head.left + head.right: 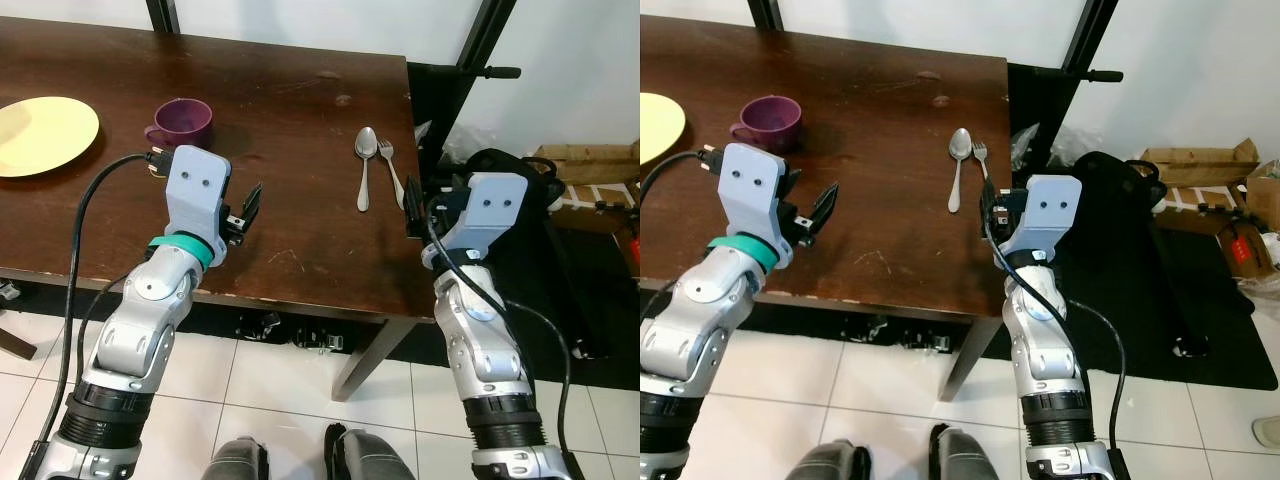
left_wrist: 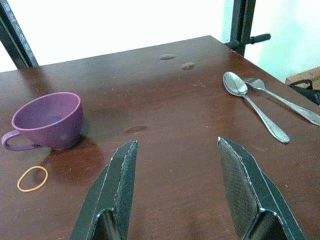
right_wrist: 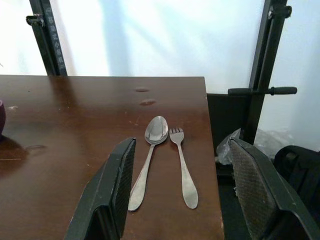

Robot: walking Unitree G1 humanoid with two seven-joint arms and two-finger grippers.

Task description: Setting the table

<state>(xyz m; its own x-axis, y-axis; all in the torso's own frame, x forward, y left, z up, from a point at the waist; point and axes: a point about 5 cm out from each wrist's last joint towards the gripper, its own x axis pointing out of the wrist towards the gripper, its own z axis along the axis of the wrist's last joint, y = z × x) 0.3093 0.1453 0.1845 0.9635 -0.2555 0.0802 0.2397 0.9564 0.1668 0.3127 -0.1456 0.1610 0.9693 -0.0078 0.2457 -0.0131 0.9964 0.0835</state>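
The yellow plate [image 1: 40, 135] is cut off at the picture's edge, the fork's [image 1: 393, 170] handle end behind the right arm.

Your head pair looks down on the tabletop [image 1: 290, 130]; both wrist cameras skim low, sharing the spoon [image 3: 148, 155].

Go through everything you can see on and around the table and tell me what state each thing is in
Purple cup: upright, looks empty.
Yellow plate: flat on the table, bare.
Spoon: lying bowl up, beside the fork.
Fork: lying flat near the table's right edge.
Rubber band: loose on the table by the cup.
Left gripper: open, holding nothing.
Right gripper: open, holding nothing.
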